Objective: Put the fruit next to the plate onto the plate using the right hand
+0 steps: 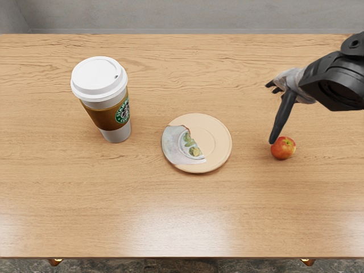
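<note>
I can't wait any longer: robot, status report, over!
Right hand open, close by apple. Apple on table, right of plate. Nothing between them. Left hand out of view.

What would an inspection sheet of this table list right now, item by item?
Surface: wooden table, level.
Job's things: apple lies on the table to the right of the plate, apart from it, not yet on it.
Clutter: lidded coffee cup, upright, left of the plate.
Hands: right hand above the apple, fingers open, one reaching down beside it, holding nothing; left hand not in view.
Cables: nothing seen.
Surroundings: grey wall behind the table.
</note>
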Robot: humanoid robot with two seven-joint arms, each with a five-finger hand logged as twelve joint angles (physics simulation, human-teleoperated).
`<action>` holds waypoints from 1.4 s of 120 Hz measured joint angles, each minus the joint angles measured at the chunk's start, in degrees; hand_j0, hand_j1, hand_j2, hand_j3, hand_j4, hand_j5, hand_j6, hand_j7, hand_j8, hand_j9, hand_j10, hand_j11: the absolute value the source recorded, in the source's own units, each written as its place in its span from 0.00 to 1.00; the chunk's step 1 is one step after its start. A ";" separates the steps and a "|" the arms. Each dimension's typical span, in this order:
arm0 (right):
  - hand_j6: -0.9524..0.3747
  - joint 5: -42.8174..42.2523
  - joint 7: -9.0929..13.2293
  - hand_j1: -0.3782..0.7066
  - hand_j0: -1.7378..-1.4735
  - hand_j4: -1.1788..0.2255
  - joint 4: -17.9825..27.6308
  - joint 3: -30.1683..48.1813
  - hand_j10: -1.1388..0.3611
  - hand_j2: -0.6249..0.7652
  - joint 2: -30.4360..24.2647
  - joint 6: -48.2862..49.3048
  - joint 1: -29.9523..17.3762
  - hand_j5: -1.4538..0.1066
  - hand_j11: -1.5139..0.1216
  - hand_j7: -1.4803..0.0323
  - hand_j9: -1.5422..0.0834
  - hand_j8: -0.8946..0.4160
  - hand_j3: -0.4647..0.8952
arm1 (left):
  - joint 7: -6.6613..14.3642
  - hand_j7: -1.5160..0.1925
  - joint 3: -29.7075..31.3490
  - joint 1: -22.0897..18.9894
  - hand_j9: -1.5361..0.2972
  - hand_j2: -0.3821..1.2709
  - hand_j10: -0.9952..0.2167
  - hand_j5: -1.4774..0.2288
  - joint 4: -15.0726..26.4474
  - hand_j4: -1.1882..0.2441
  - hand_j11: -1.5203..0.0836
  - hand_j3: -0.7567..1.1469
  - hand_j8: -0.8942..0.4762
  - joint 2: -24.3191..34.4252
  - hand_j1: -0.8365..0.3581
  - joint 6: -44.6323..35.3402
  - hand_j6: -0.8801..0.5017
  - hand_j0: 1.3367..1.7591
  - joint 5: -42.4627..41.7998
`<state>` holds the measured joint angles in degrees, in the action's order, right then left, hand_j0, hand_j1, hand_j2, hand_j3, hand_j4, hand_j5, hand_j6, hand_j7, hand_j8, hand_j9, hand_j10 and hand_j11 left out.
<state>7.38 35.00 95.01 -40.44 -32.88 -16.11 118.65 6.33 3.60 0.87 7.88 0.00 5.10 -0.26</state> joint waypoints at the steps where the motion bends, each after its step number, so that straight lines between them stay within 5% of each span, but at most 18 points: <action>1: 0.72 0.10 0.00 0.03 0.30 0.84 0.37 -0.32 0.76 0.45 0.12 -0.69 0.14 0.93 0.93 0.98 0.95 0.68 0.34 | 0.00 0.88 0.00 0.00 0.83 0.23 0.81 0.86 0.00 0.82 0.94 0.40 0.64 0.00 0.98 0.00 0.63 0.76 0.00; 37: 0.70 -1.93 0.00 0.04 0.30 0.83 4.55 -4.54 0.75 0.45 5.57 -14.96 -6.26 0.92 0.91 0.96 0.94 0.67 0.34 | 0.00 0.88 0.00 -0.04 0.83 0.23 0.81 0.86 0.00 0.82 0.94 0.40 0.64 0.00 0.98 0.00 0.63 0.76 0.00; 58: 0.66 -5.47 0.00 0.11 0.30 0.78 2.21 -4.65 0.71 0.44 5.77 -18.16 -12.65 0.87 0.86 0.91 0.89 0.62 0.34 | 0.00 0.88 0.00 -0.01 0.83 0.23 0.81 0.86 0.01 0.82 0.94 0.40 0.64 0.00 0.98 0.00 0.63 0.76 0.00; 106: 0.63 -6.50 0.00 0.16 0.30 0.75 -2.68 -2.40 0.68 0.43 7.37 -18.87 -15.95 0.83 0.83 0.88 0.85 0.59 0.34 | 0.00 0.88 0.00 -0.02 0.83 0.23 0.81 0.86 0.02 0.82 0.94 0.40 0.64 0.00 0.98 0.00 0.63 0.76 0.00; 131: 0.61 -11.12 0.00 0.18 0.30 0.74 -7.80 0.52 0.67 0.43 8.08 -18.89 -23.58 0.82 0.82 0.86 0.84 0.58 0.34 | 0.00 0.88 0.00 -0.04 0.83 0.23 0.81 0.86 0.01 0.82 0.94 0.40 0.64 0.00 0.98 0.00 0.63 0.76 0.00; 168: 0.55 -11.85 0.00 0.26 0.30 0.69 -9.39 1.42 0.62 0.42 8.09 -18.89 -25.30 0.75 0.75 0.79 0.78 0.52 0.34 | 0.00 0.88 0.00 -0.02 0.83 0.23 0.81 0.86 0.01 0.82 0.94 0.40 0.64 0.00 0.98 0.00 0.63 0.76 0.00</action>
<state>-4.47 35.00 85.61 -39.02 -24.79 -35.00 93.35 6.33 3.60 0.86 7.88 0.00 5.10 -0.26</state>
